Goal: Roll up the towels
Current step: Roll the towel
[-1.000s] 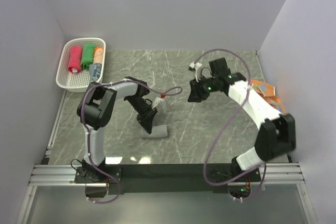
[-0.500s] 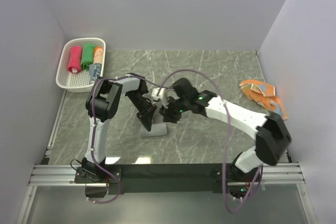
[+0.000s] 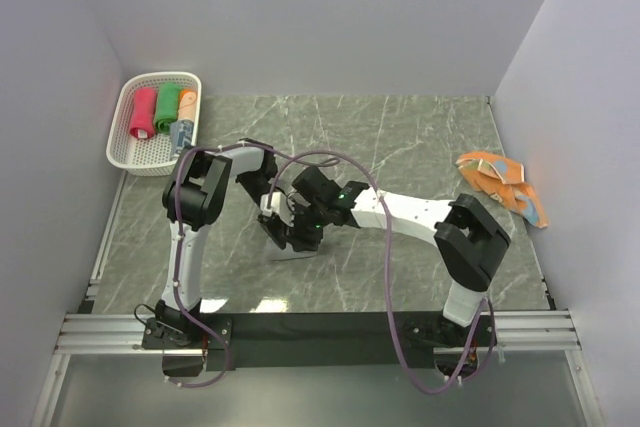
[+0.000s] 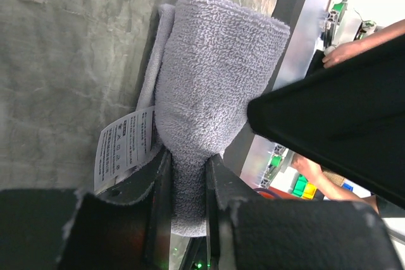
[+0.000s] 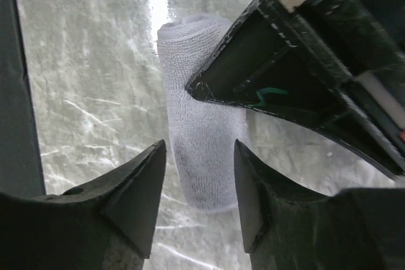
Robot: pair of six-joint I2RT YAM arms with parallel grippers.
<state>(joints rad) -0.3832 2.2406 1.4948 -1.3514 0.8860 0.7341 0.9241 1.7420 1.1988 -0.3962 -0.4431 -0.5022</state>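
A rolled grey towel (image 4: 209, 80) lies on the marble table (image 3: 400, 137). My left gripper (image 4: 188, 181) is shut on one end of the roll, pinching it narrow, and a white care label (image 4: 123, 147) sticks out beside it. My right gripper (image 5: 200, 156) hangs open over the roll's other end (image 5: 199, 124), one finger on each side, apart from the cloth. In the top view both grippers (image 3: 278, 230) (image 3: 302, 237) meet over the grey towel (image 3: 288, 255), which is mostly hidden. A loose orange towel with light-blue marks (image 3: 500, 179) lies at the right.
A white perforated basket (image 3: 122, 147) at the back left holds rolled towels: pink-red (image 3: 143, 112), green (image 3: 166, 105), orange (image 3: 188, 100) and grey-blue (image 3: 181, 133). Walls close in the left, back and right sides. The right arm's cable (image 3: 330, 159) loops above the grippers.
The right arm swung from the back right across to the grey towel, and its jaws opened wider. The left gripper stayed shut on the roll.
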